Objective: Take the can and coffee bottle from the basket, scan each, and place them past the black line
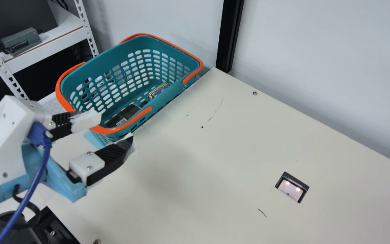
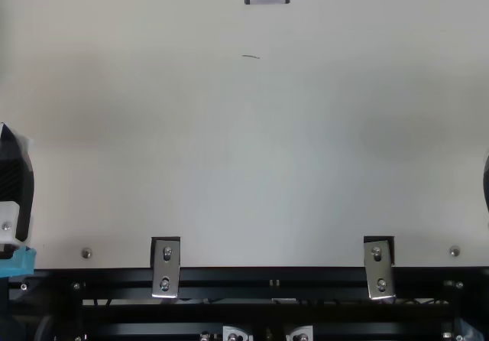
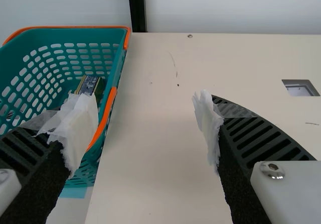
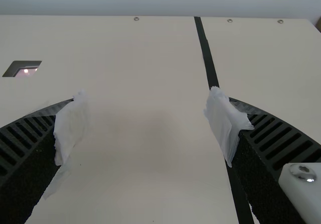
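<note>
Can (image 1: 160,90) and coffee bottle, which we took to be the dark, labelled item (image 1: 127,114), lay low in the teal basket (image 1: 59,91) beside the table (image 1: 195,176), the bottle toward our left gripper (image 1: 116,127). We had that gripper near the basket's rim, its taped fingers spread wide with nothing between them. Our right gripper (image 2: 486,184) hung over the table, also open and holding nothing, near the black line (image 4: 206,53). We saw the scanner window (image 1: 290,190) lit in the tabletop, well apart from the basket.
</note>
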